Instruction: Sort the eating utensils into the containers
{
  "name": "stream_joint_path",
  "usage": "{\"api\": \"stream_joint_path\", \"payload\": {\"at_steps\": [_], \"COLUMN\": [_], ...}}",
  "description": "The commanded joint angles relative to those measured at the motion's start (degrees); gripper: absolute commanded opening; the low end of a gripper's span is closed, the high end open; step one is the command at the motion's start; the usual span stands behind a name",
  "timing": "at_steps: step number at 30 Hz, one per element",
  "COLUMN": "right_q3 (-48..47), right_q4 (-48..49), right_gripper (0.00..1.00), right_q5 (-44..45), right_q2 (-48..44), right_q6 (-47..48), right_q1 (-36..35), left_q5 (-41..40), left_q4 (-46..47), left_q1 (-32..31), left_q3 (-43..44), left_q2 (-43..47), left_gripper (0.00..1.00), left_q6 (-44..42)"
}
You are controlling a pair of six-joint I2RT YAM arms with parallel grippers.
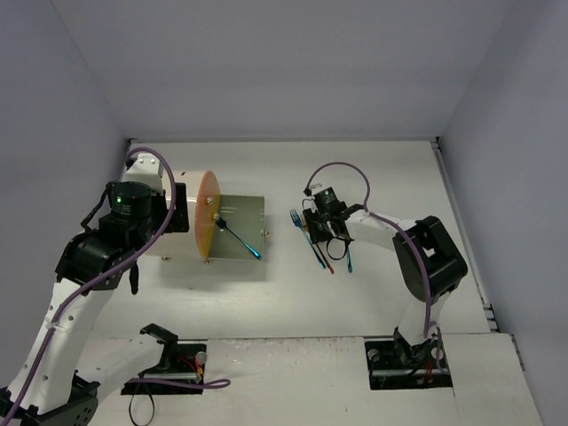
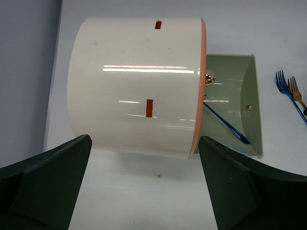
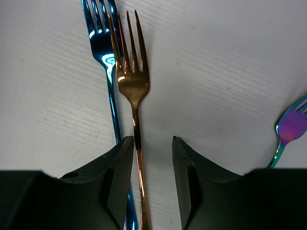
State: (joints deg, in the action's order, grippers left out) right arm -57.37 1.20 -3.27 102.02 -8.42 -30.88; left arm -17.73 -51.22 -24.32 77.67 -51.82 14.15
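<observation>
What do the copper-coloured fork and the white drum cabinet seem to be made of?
The copper fork looks like polished metal with a copper-toned coating: sharp, mirror-like highlights on its tines. The drum cabinet seems glossy cream-white plastic or lacquered material; soft light streaks cross its smooth curved wall, but which one I cannot tell.

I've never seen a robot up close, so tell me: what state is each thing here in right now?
Drawer: slid out.
Blue utensil: lying in the drawer.
Copper fork: lying flat, not yet gripped.
Blue fork: flat, right beside it.
Purple fork: flat, off alone.
Left hand: open, empty.
Right hand: open, straddling the copper fork.
</observation>
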Motion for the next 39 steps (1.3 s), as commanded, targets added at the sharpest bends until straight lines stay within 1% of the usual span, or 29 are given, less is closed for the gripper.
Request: {"api": "stream_joint_path", "payload": {"at_steps": [1, 3, 4, 5, 7, 9, 15, 19, 20, 23, 25, 28, 31, 34, 39], "right_q3": [-1.3, -1.3, -1.3, -1.4, -1.6, -2.1, -8.6, -19.1, -20.6, -29.8, -35.9, -41.4, -42.8, -41.4, -38.3], "right_q4": [0.7, 0.7, 0.6, 0.6, 0.6, 0.3, -1.2, -2.9, -2.8, -2.6, -2.2, -1.2, 2.4, 5.7, 7.6], "right_gripper": [0.32, 0.28, 0.22, 0.14, 0.05, 0.00, 0.00, 0.00, 0.00, 0.00, 0.00, 0.00, 0.00, 0.00, 0.00], "right_q5": [2.0, 2.8, 3.0, 3.4, 5.2, 5.6, 3.8, -0.2, -0.5, -1.5, -1.4, -1.0, 0.7, 0.8, 2.1], "right_q2": [0.9, 1.2, 1.1, 1.0, 0.6, -0.4, -4.8, -7.3, -7.1, -4.2, -0.7, 4.0, 7.4, 9.8, 12.4], "right_q6": [0.3, 0.3, 0.5, 0.6, 1.0, 1.5, 3.1, 2.9, 2.6, 1.1, -0.1, -2.4, -5.2, -8.2, -8.6], "right_q1": [-0.5, -0.4, -0.3, -0.4, -0.1, 0.3, 0.5, -2.8, -4.1, -7.7, -10.9, -13.8, -16.0, -17.1, -18.8], "left_q5": [0.1, 0.0, 0.0, -0.1, -0.1, -0.2, -0.2, -0.5, -0.5, -0.6, -0.4, -0.6, -0.6, -0.7, -0.7], "left_q4": [1.8, 1.9, 1.8, 1.8, 1.8, 1.8, 1.8, 1.7, 1.7, 1.7, 1.7, 1.7, 1.7, 1.7, 1.7], "left_q1": [0.2, 0.2, 0.2, 0.2, 0.2, 0.2, 0.2, 0.2, 0.2, 0.2, 0.3, 0.3, 0.3, 0.3, 0.3], "left_q3": [0.6, 0.6, 0.6, 0.6, 0.7, 0.8, 1.2, 1.2, 1.1, 0.5, 0.5, 0.6, 1.1, 1.2, 0.8], "left_q2": [-0.7, -0.8, -0.8, -0.8, -0.8, -0.8, -0.6, -0.2, -0.1, 0.3, 0.5, 0.8, 0.9, 1.3, 1.6], "left_gripper": [0.93, 0.93, 0.93, 0.93, 0.93, 0.93, 0.93, 0.93, 0.93, 0.93, 0.93, 0.93, 0.93, 0.93, 0.93], "left_q6": [-0.5, -0.7, -0.7, -0.8, -0.8, -0.9, -0.7, -0.6, -0.4, 0.0, 0.4, 0.7, 1.0, 1.5, 2.0]}}
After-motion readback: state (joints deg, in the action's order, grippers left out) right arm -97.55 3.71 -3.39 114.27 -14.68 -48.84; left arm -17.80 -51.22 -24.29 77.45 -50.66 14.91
